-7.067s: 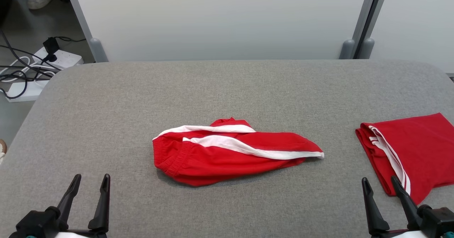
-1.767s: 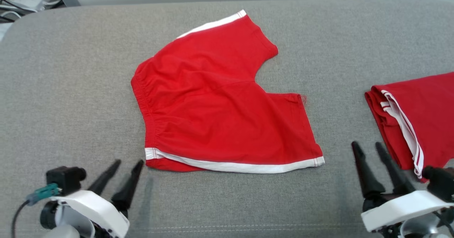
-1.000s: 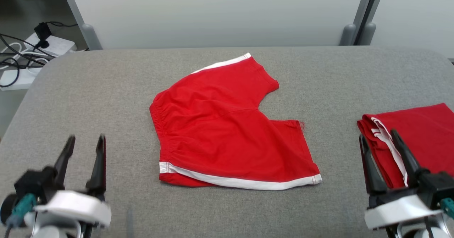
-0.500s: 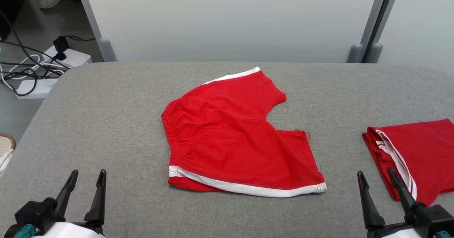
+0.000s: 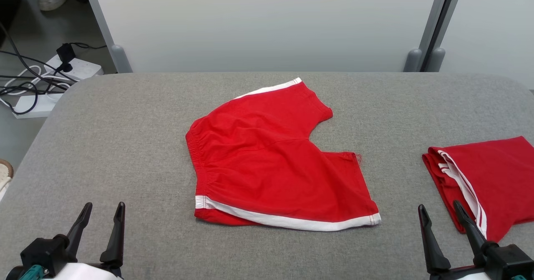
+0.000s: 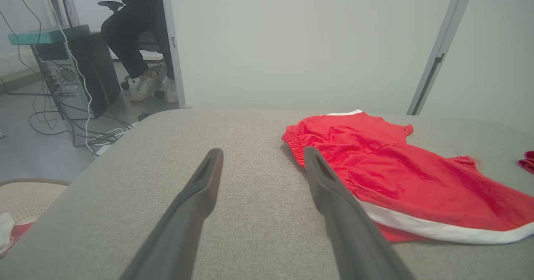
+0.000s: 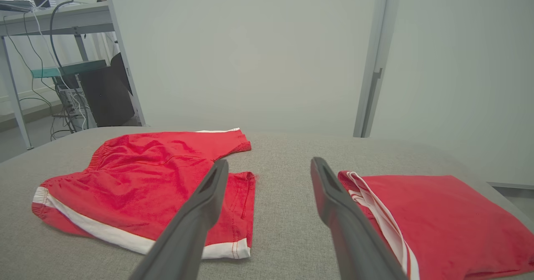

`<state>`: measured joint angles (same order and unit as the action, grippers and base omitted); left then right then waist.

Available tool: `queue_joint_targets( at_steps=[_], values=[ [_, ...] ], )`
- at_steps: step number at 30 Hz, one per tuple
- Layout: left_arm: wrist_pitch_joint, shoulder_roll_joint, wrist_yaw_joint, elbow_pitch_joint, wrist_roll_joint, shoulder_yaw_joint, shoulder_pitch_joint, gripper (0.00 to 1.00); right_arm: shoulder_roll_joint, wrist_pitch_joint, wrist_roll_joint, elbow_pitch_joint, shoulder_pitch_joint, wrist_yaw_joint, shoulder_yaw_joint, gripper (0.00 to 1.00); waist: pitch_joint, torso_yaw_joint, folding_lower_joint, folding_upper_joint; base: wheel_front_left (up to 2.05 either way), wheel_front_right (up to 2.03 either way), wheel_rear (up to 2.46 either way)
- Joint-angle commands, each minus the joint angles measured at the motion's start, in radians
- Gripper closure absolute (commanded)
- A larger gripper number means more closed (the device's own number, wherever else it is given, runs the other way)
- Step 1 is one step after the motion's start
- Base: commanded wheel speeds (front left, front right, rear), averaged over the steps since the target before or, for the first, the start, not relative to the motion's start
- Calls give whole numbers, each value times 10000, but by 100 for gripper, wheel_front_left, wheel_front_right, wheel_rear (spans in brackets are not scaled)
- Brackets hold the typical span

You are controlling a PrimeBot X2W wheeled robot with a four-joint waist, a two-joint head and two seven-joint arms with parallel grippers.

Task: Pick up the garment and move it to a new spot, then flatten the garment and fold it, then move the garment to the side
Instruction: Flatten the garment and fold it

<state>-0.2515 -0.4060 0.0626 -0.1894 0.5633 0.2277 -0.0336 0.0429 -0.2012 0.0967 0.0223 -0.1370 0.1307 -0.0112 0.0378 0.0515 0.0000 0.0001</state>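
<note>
Grey worktop (image 5: 125,125), red garment (image 5: 271,167) spread nearly flat at centre, not yet folded.
Parted, empty: left pincer (image 5: 104,205), right pincer (image 5: 439,205), well apart from it; grabbing one corner could bunch cloth, skew fold.

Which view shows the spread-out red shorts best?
The head view: the shorts lie whole and unobstructed, seen from above. The left wrist view is low and crops their hem at its edge; in the right wrist view a finger of the right pincer crosses one leg.
</note>
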Motion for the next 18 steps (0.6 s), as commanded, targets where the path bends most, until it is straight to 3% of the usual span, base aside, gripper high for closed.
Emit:
queue_joint_targets(
  at_steps=[1,12,18],
  values=[
    [-103,-277,-1,184,-56,-461,573,0,123,-3,-12,-247,224,0,-234,0,1,6,0,-1,0,0,0],
    [-74,-248,67,327,-107,-341,575,0,93,-19,-21,-205,311,0,-263,0,-62,32,0,-1,0,0,0],
    [292,-182,-240,398,-220,177,1106,0,148,310,-49,-94,544,0,-353,0,-254,57,0,-1,0,0,0]
  ],
)
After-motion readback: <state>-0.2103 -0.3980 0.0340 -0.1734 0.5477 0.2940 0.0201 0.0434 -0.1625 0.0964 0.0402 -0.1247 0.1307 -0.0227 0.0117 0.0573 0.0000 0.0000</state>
